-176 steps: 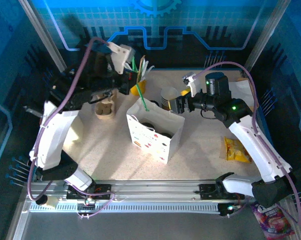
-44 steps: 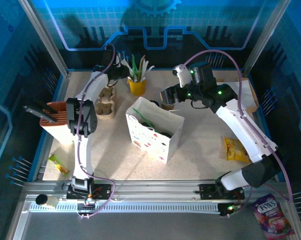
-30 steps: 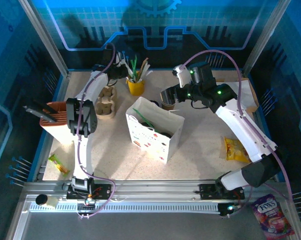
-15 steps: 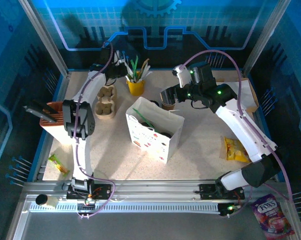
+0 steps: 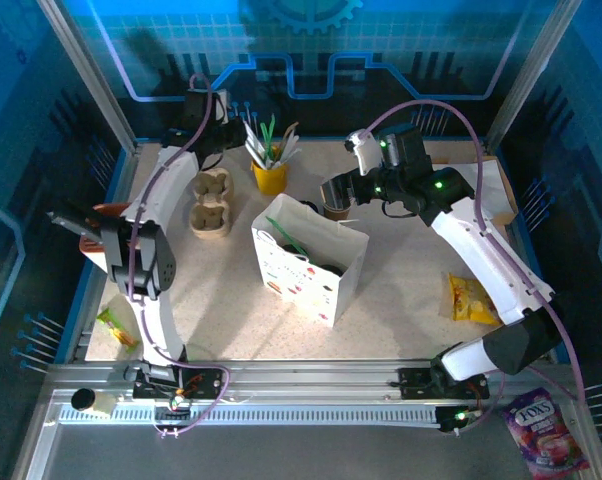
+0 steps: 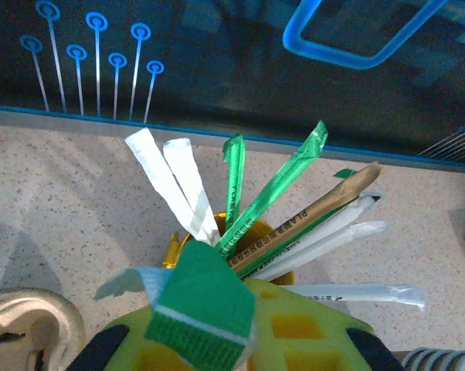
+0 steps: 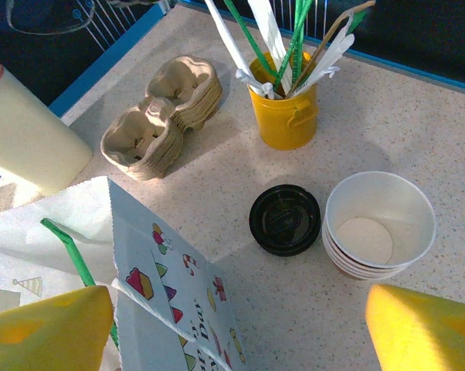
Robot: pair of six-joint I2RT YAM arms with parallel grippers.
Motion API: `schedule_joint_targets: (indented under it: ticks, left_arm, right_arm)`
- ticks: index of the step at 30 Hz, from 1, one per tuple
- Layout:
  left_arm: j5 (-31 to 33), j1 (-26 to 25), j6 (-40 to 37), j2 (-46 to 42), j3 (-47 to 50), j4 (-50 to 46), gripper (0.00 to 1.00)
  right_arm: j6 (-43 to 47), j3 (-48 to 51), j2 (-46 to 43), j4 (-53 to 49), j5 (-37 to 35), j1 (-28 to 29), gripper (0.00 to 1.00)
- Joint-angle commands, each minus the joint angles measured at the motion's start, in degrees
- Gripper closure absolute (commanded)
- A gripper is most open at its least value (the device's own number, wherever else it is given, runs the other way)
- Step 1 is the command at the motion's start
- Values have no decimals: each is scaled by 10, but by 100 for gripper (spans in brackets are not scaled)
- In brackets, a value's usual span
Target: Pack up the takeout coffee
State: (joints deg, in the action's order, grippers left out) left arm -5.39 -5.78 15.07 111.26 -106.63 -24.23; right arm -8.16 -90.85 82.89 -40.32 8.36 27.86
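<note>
The left arm has swung back since a moment ago. The left hand, behind the white paper bag, now pinches a green wrapper above the yellow cup. The right hand stays spread wide just behind the bag, over the black lid lying on the counter beside the stacked empty cups.

"FOX'S" in white letters on the purple candy bag at the near right corner

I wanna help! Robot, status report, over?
Left gripper shut on green paper-wrapped straw. Right gripper open above loose black lid. Lidless paper cup stack beside it.
</note>
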Motion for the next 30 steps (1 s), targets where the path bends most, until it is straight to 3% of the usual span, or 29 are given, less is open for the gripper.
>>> schedule_joint_targets:
  ticks: [1,21,30]
  left_arm:
    - [17,3,5,-52,13,14,88]
    - [-3,-16,16,-64,13,36,89]
    - [-45,-26,39,-32,3,52,90]
  right_arm:
    - [9,3,-11,1,7,7,14]
    - [14,30,-34,8,7,4,14]
    - [13,30,-30,8,12,3,14]
